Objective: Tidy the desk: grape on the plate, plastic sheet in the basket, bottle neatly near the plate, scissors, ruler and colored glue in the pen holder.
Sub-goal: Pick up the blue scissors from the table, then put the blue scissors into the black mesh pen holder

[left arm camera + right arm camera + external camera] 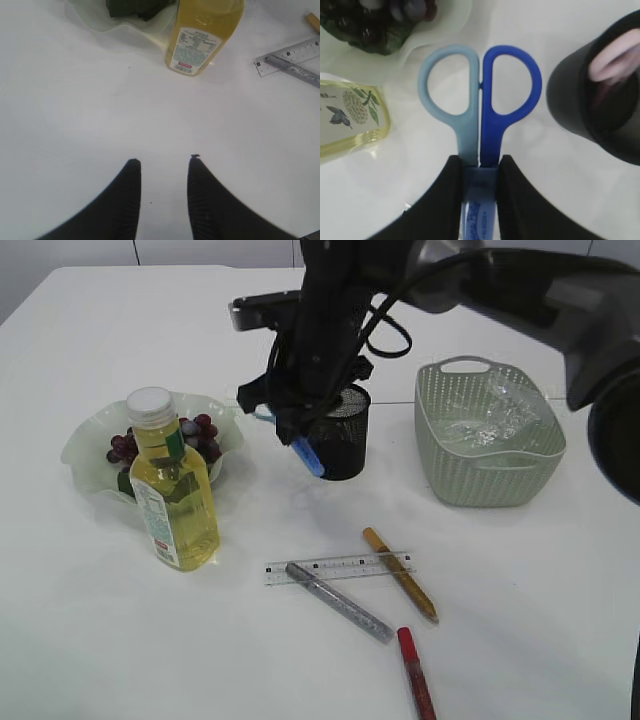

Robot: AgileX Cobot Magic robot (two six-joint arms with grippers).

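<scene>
- We see the right gripper [479,172] clamped on the blue plastic scissors [480,105], just beside the black mesh pen holder [345,432].
- Left gripper [164,165]: ribbed fingers apart over white table [75,100].
- Clear ruler [338,567] lies flat under the glue pens.

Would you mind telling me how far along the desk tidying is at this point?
Partly done, by the look of it: grapes on the plate, plastic sheet in the basket, bottle beside the plate. In hand: the right gripper grips the scissors next to the pen holder. Left: the ruler and three glue pens lie on the table. The left gripper is open and empty.
</scene>
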